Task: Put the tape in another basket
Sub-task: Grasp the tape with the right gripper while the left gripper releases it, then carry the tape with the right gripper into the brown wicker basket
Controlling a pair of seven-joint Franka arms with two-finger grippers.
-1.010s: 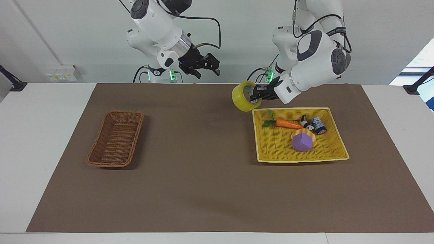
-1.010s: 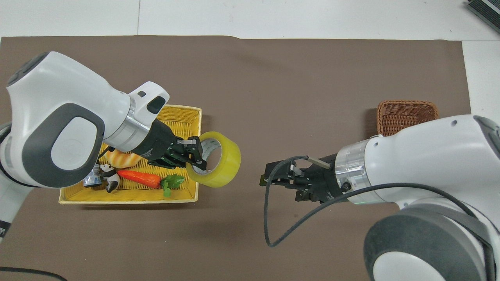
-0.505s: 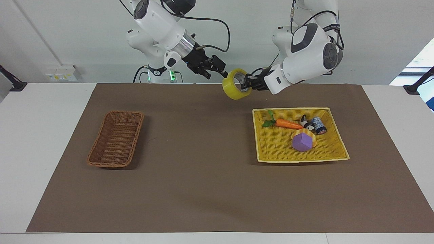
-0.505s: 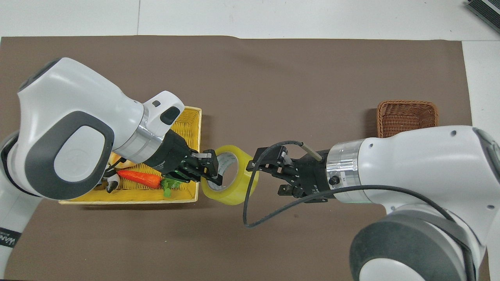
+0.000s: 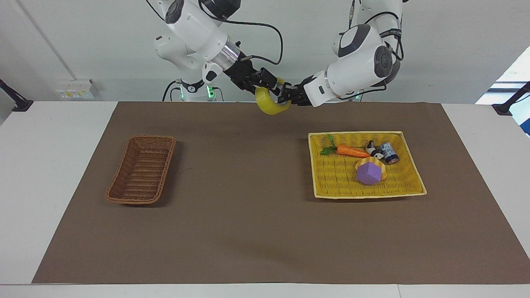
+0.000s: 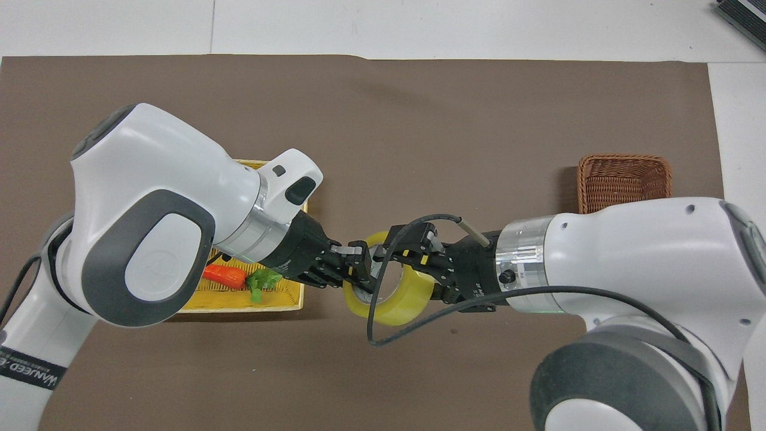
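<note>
Over the brown mat between the baskets, I see the wide translucent yellow tape roll [image 5: 268, 105] aloft, the left gripper [image 5: 285, 96] clamped on its rim, the right gripper [image 5: 270, 87] straddling it, fingers apart; the narrow brown wicker basket [image 5: 141, 169] sits toward the right arm's end.

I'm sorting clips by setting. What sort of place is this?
Likely a robotics lab or test bench: two white arms mounted at a table with a brown mat, staged props such as a toy carrot in a yellow tray, plain walls.
</note>
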